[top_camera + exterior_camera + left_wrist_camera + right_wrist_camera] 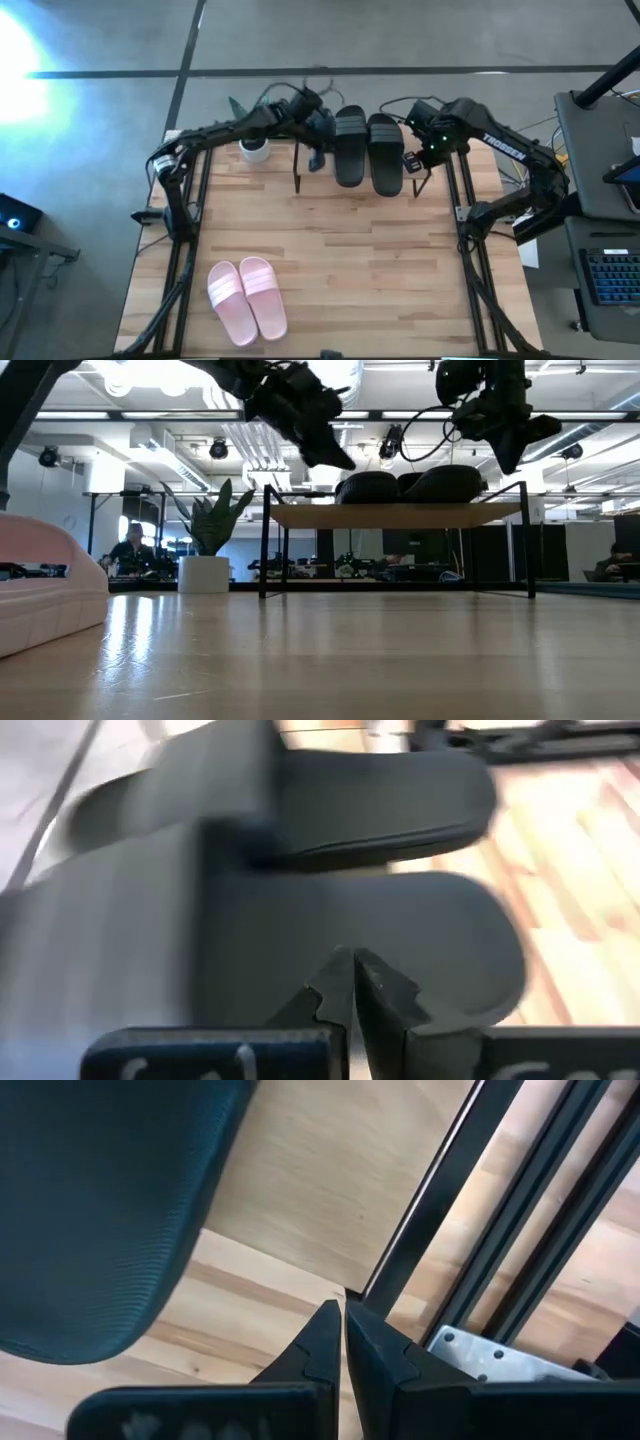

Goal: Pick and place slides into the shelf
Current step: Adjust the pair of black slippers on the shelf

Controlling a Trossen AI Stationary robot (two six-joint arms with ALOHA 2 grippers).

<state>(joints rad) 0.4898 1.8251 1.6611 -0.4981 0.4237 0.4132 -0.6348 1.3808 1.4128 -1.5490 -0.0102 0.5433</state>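
Two black slides (350, 146) (386, 152) lie side by side, soles down, on the shelf's wooden top board (395, 515) at the table's far edge. In the low view they show as dark humps (370, 486) (445, 482). My left gripper (318, 128) hangs shut just left of the left black slide, which fills its wrist view (330, 930). My right gripper (421, 152) is shut above the shelf's right end, beside the right black slide (100, 1200). The pink slides (246, 298) rest soles down near the table's near-left corner.
A white pot with a green plant (255, 150) stands left of the shelf. The shelf's thin black legs (264, 540) (527, 540) reach down to the table. One pink slide (40, 590) looms close to the low camera. Bare wood lies between the shelf and the pink pair.
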